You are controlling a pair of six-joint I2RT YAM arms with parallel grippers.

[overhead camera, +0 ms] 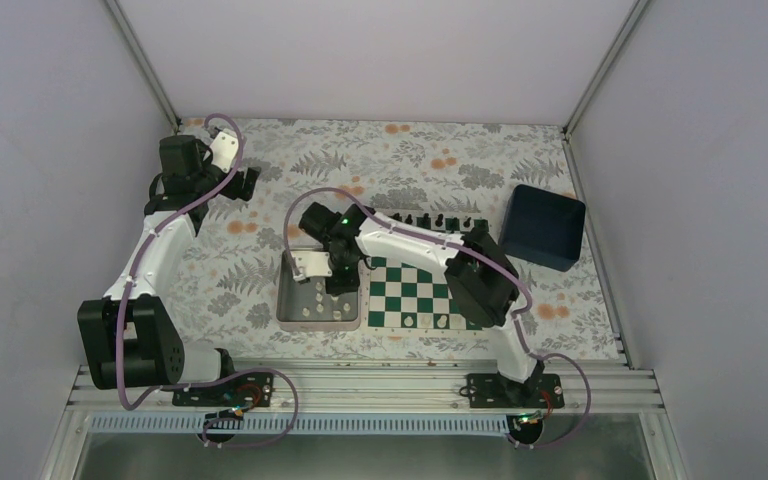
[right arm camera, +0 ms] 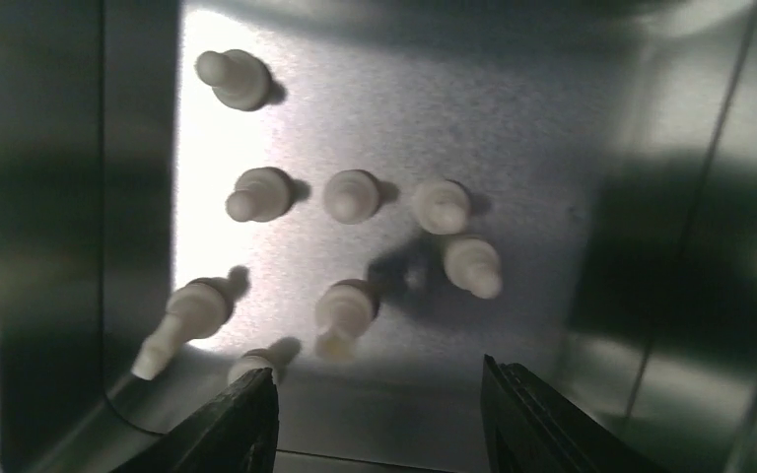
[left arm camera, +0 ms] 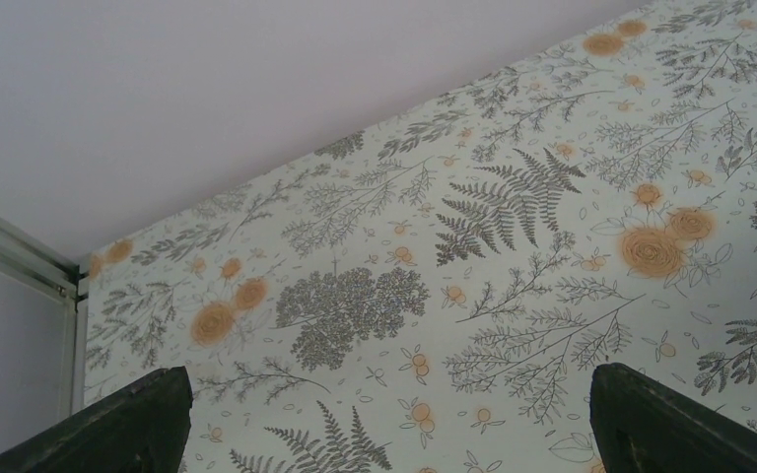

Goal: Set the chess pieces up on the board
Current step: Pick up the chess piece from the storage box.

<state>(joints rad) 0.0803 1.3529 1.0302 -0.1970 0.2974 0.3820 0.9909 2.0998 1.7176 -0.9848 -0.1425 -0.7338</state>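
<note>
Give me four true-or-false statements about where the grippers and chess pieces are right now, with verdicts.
1. The right gripper hangs over the metal tray, jaws apart and empty. True.
2. The tray holds black pieces. False: only cream-white pieces show in it.
3. The left gripper grips a pawn. False: it is open and empty above the floral cloth.
4. Black pieces line the far edge of the board. True.
</note>
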